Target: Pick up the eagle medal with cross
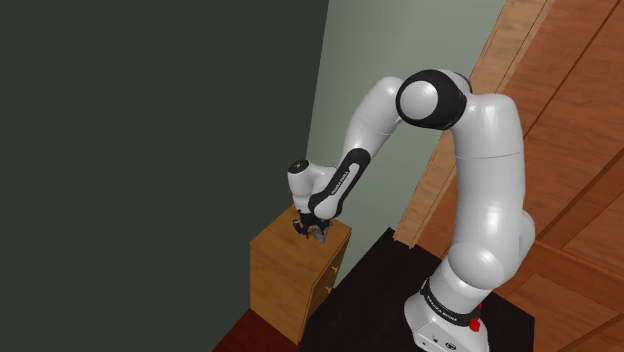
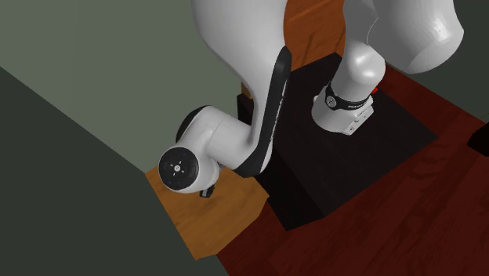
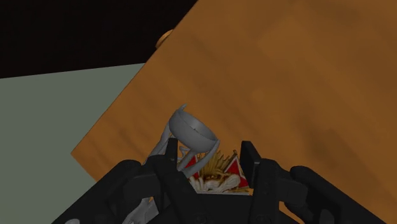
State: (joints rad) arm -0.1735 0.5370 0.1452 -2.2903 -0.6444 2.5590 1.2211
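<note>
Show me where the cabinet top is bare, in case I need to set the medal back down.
The wooden cabinet top is bare over the wide stretch beyond the medal, away from the gripper. It is crowded only near the top's edge, where the gripper stands over the medal.

The eagle medal (image 3: 215, 177) is small, with red cross arms, golden rays and a pale eagle figure at its middle. A grey ring (image 3: 191, 129) with grey looping strands stands out from its far end, tilted. The medal sits clasped between the two fingers of the hand (image 3: 210, 156), just over the brown wooden surface (image 3: 286, 83), near its edge. Whether it touches the wood cannot be told.
</note>
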